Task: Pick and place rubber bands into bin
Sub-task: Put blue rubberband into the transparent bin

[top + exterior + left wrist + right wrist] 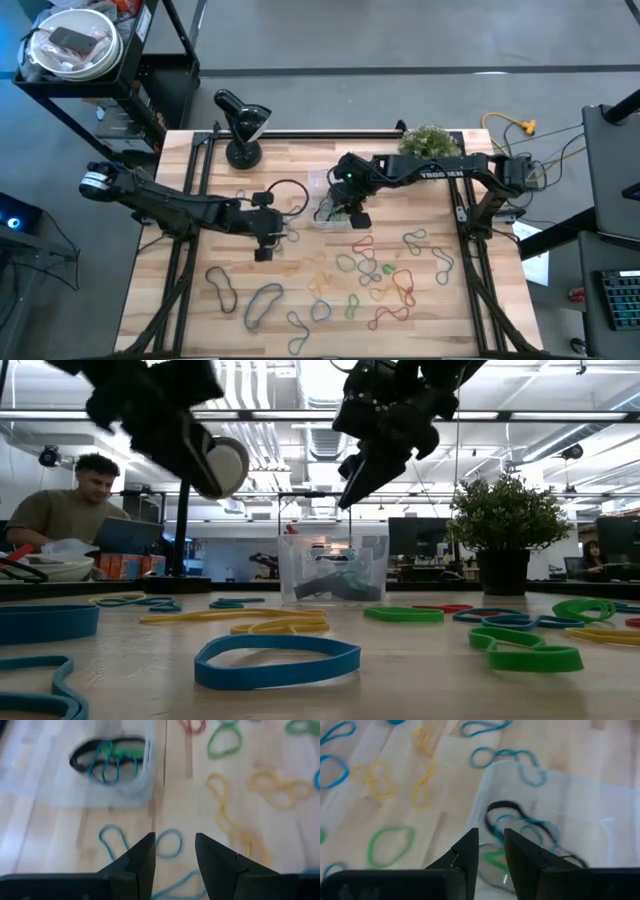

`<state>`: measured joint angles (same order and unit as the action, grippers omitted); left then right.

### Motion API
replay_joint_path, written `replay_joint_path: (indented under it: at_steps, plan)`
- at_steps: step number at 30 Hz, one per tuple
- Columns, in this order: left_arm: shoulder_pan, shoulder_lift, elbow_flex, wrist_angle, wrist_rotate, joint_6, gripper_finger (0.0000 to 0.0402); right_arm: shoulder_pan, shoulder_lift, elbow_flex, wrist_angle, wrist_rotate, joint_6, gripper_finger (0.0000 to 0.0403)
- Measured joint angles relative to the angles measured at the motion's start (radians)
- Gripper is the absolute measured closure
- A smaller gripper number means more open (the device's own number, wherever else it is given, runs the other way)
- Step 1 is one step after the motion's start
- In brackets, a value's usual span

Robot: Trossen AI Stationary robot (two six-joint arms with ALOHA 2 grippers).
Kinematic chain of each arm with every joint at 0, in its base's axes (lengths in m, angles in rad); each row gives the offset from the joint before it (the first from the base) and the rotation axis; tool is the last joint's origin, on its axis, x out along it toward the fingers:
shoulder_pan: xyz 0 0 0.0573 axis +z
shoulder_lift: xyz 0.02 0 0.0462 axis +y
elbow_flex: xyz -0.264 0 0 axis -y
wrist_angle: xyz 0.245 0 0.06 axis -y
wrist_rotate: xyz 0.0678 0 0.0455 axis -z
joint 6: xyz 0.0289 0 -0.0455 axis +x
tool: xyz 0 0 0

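Many coloured rubber bands (375, 275) lie loose on the wooden table, mostly on its near half; a blue one (275, 660) lies closest in the low view. The clear bin (325, 208) stands on the table at mid-table and holds black, blue and green bands (107, 757). My right gripper (491, 840) hangs above the bin's (570, 820) near-right edge, fingers pointing down, a narrow gap between them and nothing in it. My left gripper (175, 845) is open left of the bin (140, 785), above a blue band (167, 842) on the table, holding nothing.
A black lamp-like stand (243, 125) and a potted plant (430, 140) stand along the far edge. A black cable loop (285, 190) lies left of the bin. A person (70, 510) sits beyond the table's far left. A white bowl (75, 45) sits on a cart off the table.
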<state>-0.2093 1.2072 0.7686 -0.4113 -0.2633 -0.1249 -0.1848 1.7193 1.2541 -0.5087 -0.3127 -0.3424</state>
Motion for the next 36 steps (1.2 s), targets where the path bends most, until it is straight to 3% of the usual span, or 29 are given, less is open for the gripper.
replay_joint_path:
  at_steps: [16, 22, 29, 36]
  plan:
    - [0.0, 0.006, -0.181, -0.019, -0.006, -0.001, 0.0278, 0.225, -0.032, -0.029, -0.094, -0.002, 0.078, 0.0333]
    - [0.012, 0.004, -0.213, -0.019, -0.039, -0.034, 0.0278, 0.26, -0.093, -0.075, -0.078, 0.029, 0.118, 0.0332]
    - [0.078, 0.008, -0.215, -0.025, -0.048, -0.08, 0.0278, 0.262, -0.23, -0.223, 0.021, 0.055, 0.193, 0.0339]
    - [0.134, 0.016, -0.215, -0.018, 0.052, -0.08, 0.0278, 0.272, -0.455, -0.474, 0.244, 0.057, 0.286, 0.0336]
